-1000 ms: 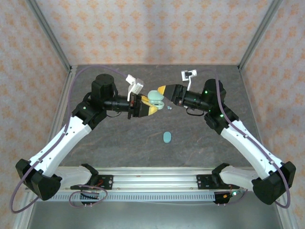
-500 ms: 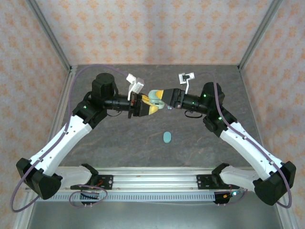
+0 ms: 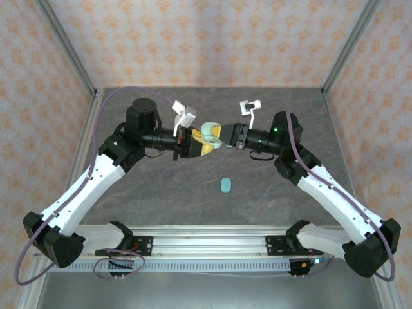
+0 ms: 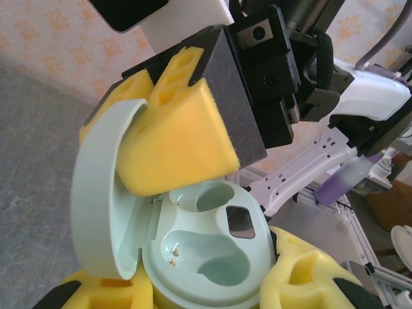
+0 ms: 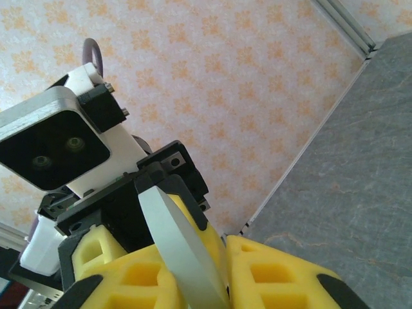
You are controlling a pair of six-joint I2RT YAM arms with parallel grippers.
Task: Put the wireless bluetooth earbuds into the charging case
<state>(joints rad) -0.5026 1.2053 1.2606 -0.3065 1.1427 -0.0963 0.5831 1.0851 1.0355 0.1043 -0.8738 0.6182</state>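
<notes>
My left gripper [image 3: 199, 145] is shut on the base of a pale mint charging case [image 4: 212, 248], held above the table's middle. The case is open, and both of its wells are empty. Its lid [image 4: 96, 193] stands up. My right gripper [image 3: 219, 134] meets it from the right, shut on the lid [image 5: 183, 251]. One yellow foam finger [image 4: 177, 145] is inside the lid and the other is behind it. The earbuds are hidden or out of view.
A second small teal oval case [image 3: 225, 185] lies shut on the grey table [image 3: 161, 193], in front of the grippers. Metal frame posts and patterned walls enclose the table. The rail with the arm bases [image 3: 212, 248] runs along the near edge.
My right gripper has closed and now has its fingers on the open lid. The left arm has held the case nearly still.
</notes>
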